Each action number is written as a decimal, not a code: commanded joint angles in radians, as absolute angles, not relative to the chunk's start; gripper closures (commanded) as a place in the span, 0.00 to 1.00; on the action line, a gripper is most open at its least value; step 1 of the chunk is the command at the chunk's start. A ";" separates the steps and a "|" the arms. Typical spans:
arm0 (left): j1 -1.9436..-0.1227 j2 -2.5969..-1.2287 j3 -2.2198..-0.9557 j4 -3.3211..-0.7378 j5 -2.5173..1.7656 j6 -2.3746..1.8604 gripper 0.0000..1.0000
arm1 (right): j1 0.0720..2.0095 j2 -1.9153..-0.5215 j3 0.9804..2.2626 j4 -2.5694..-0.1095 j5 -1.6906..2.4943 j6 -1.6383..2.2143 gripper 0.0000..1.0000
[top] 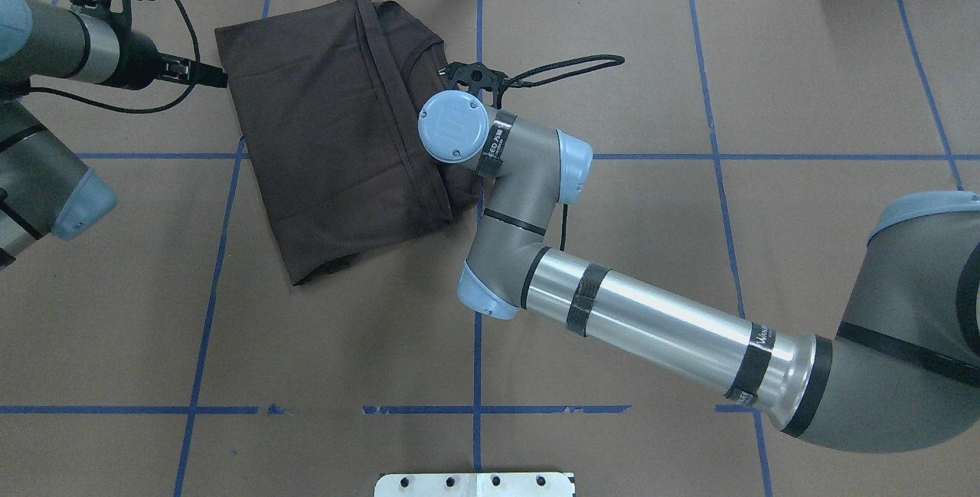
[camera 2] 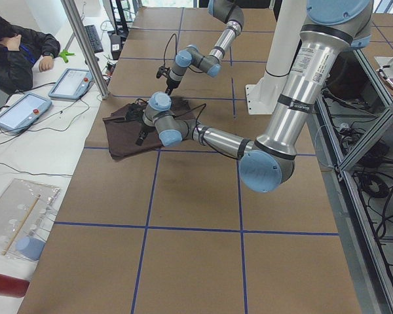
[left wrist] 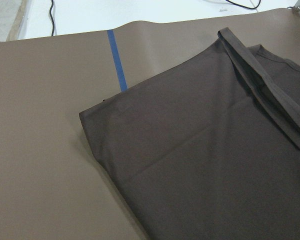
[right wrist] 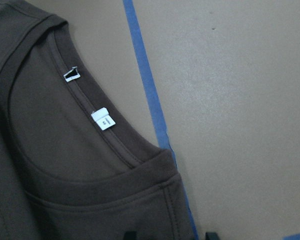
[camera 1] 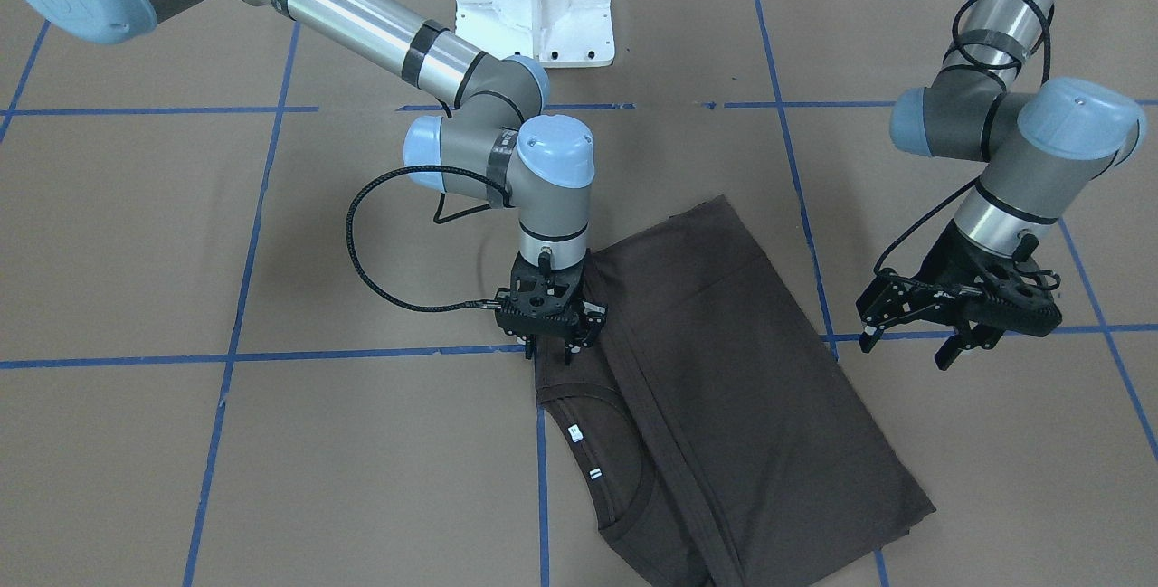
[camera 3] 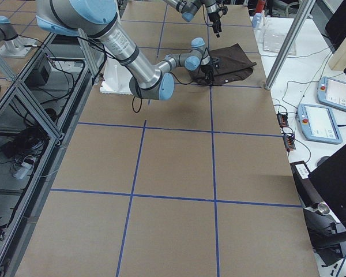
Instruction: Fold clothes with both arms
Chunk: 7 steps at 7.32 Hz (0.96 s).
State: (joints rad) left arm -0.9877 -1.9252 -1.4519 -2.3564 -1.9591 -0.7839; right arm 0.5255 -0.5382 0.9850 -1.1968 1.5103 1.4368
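Midway through a fold, the dark brown T-shirt lies flat on the paper-covered table, already doubled lengthwise. Seen from the front-facing camera, its collar sits at the garment's 7 o'clock. The right gripper slants down at the shirt's 9 o'clock edge, just above the collar. Its jaws are spread and straddle the cloth's border beside a strip of blue tape, with nothing pinched yet and the white neck tags in plain sight of its wrist camera. The left gripper hangs at the shirt's 3 o'clock, raised and apart from the fabric, jaws likewise spread and empty. The step in hand appears to be taking hold of the shoulder edge with the right gripper alone to drag the shirt a little. Doing it well likely means sinking the right jaws far enough to catch every layer at the shoulder rather than the top ply alone. The left gripper would stay still and empty while the right one tugs the shirt.
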 commanded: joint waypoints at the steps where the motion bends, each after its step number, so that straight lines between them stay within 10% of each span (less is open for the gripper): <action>1: -0.988 -1.925 -1.451 -2.356 -1.959 -0.784 0.00 | 0.525 -0.537 0.986 -1.197 1.509 1.437 1.00; 4: -0.986 -1.925 -1.450 -2.356 -1.959 -0.785 0.00 | 0.528 -0.540 1.009 -1.200 1.512 1.416 1.00; 7: -0.986 -1.927 -1.454 -2.358 -1.959 -0.796 0.00 | 0.502 -0.878 1.439 -1.213 1.516 1.417 1.00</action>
State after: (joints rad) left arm -0.9864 -1.9261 -1.4525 -2.3576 -1.9589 -0.7924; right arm 0.5184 -0.7302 1.2567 -1.2068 1.5186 1.4173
